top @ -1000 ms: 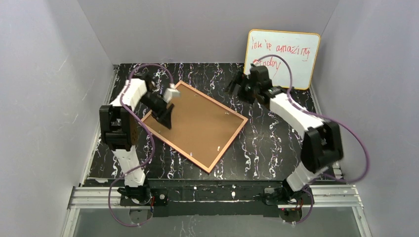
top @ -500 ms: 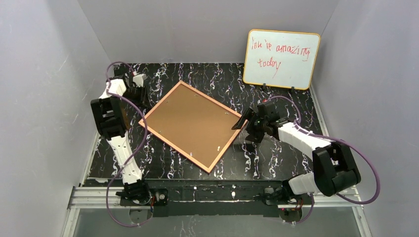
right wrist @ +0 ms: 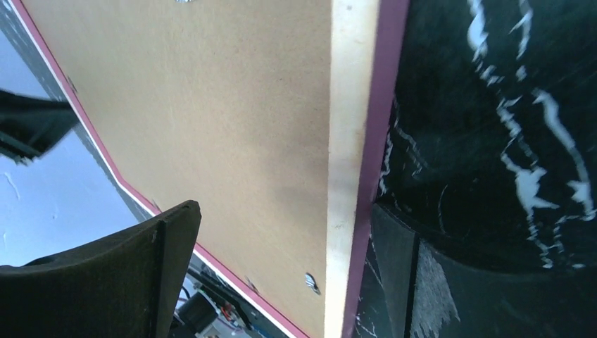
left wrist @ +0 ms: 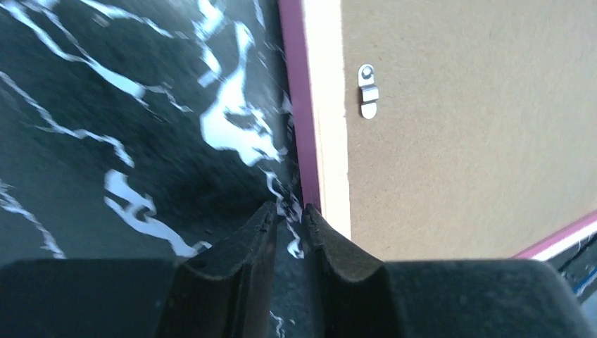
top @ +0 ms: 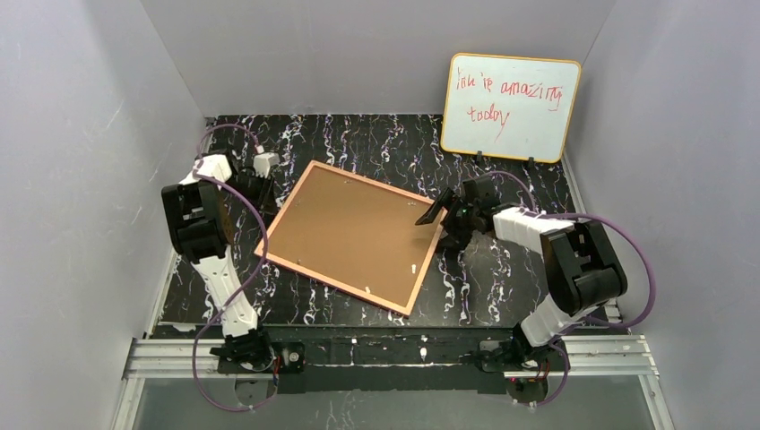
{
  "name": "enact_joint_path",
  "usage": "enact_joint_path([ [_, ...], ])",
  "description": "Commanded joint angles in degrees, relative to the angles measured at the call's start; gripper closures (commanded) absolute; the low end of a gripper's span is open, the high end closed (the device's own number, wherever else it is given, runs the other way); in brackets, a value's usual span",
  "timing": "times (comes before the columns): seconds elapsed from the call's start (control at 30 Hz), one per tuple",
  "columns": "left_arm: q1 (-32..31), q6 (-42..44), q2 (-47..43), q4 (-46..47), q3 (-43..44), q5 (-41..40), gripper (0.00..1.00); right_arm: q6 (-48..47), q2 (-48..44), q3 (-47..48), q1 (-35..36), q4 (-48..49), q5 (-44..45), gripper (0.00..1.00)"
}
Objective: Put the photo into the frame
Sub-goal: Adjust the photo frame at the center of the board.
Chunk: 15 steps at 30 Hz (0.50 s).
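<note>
The frame lies backing-up mid-counter, probably for opening; the right gripper straddles its right edge, jaws released wide, while the left gripper waits beside its left edge, jaws nearly clenched, empty; no photo visible.

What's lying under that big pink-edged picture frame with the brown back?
Only black, white-veined tabletop shows around the frame. Its brown back hides everything beneath, so whatever lies inside or below cannot be seen.

Lab test booth, grey walls, marbled tabletop
</note>
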Motion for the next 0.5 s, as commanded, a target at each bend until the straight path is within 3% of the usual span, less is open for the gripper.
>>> enact_joint_path([
  [0.0,-2.86,8.16,-0.91,-15.35,-8.63,2.87,0.79,-2.12,2.82,4.72,-1.69,3.00,0.91,0.01],
  [0.27,-9.56,11.52,-6.28,-15.34,-19.47,6.70,0.79,-5.46,7.72,13.77,-7.34,-2.89,0.94,0.01],
  [0.47,-9.41,12.86,-8.21,-17.90,-19.32,6.41,0.76,-7.46,3.60,16.95,-7.51,-9.36,8.70,0.01],
])
